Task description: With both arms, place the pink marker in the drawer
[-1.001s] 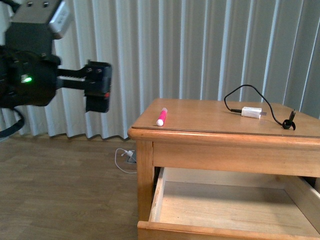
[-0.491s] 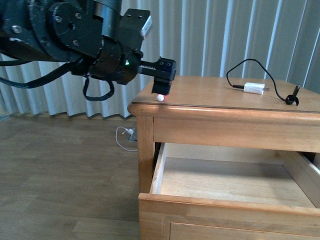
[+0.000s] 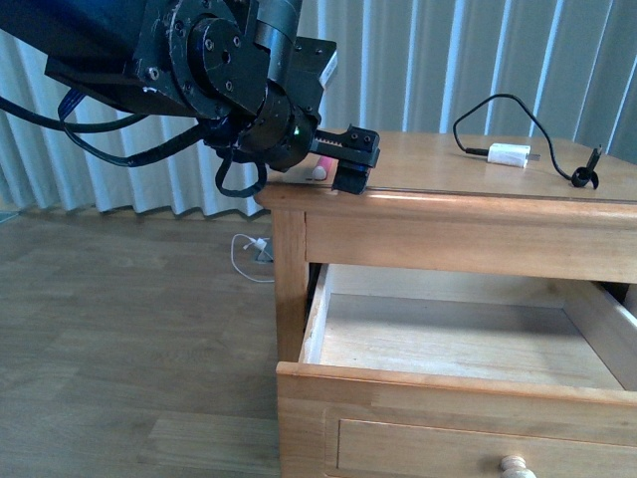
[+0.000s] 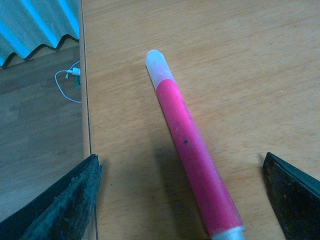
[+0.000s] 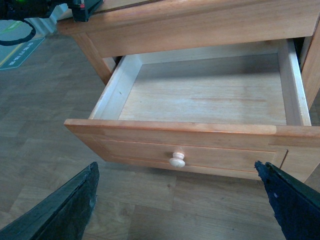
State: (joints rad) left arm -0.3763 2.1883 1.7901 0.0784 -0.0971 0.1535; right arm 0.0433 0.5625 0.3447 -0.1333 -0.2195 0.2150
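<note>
The left pincer (image 4: 181, 172) is apart around the pink marker (image 4: 172, 107); the right pincer (image 5: 176, 169) is apart too. Before it lies the drawer (image 5: 200, 127).

Soft, even daylight comes through the pale pleated curtain (image 3: 448, 70), which looks blue-tinted in the left wrist view. A mild sheen runs along the front edge of the honey-coloured wooden cabinet (image 3: 448, 234), whose top shades the back of the shallow open upper drawer (image 3: 458, 339). The slim bright pink marker (image 4: 192, 150) is sharp and casts a faint shadow; the black left gripper fingers (image 4: 65, 205) are blurred.
</note>
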